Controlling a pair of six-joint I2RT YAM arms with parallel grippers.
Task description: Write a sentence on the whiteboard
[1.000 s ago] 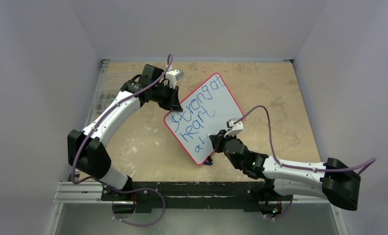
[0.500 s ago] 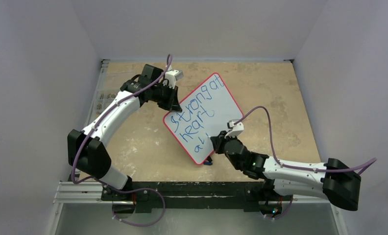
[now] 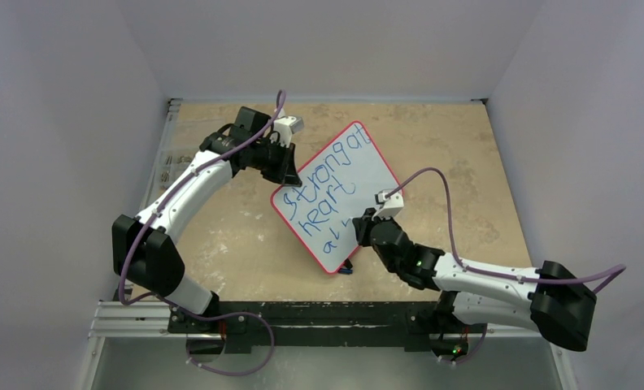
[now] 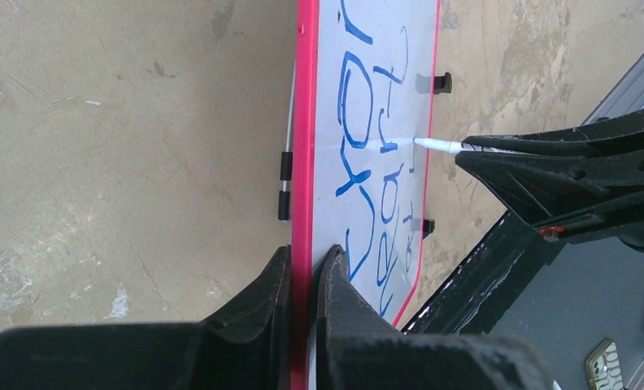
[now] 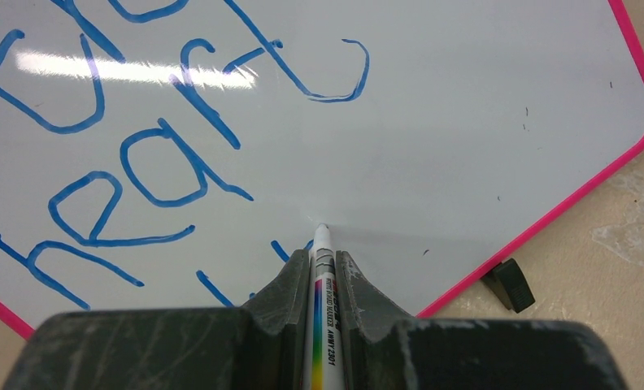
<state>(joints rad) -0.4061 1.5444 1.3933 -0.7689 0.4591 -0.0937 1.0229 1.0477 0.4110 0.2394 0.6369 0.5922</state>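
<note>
- Left gripper (image 4: 303,272): fingers nearly together, pinching the whiteboard (image 3: 359,175) by its red frame (image 4: 305,122), one finger on each face. My read is that this grip is here to brace the board so it cannot skate under pen pressure.
- Board sits mid-table (image 3: 449,154), turned like a diamond, one corner toward my right arm. I judge that the turn puts the writing lines in that arm's reach. The board is tilted up off the table, not lying flat.
- Right gripper (image 5: 319,258): closed snug around a white marker (image 5: 322,325), whose barrel runs up the channel between the fingers with only a short nib end poking out. A short stick-out should give a stiffer stroke.
- Nib meets the white surface below the second line; both wrist views suggest contact, with a reflection meeting the tip.
- Sentence (image 3: 325,191) in blue, slanted along the board: "strong at" on top, "heart" under it, and a third line under way with an "a" and a couple of small strokes near the bottom corner.
- Judgement: mid-writing, third line in hand, and bare white remains to the right of the nib for more letters.
- Small black feet (image 5: 510,284) jut out from the near lower edge, clear of my pen path.
- Risk: pressing hard might pivot the board about the left pinch.
</note>
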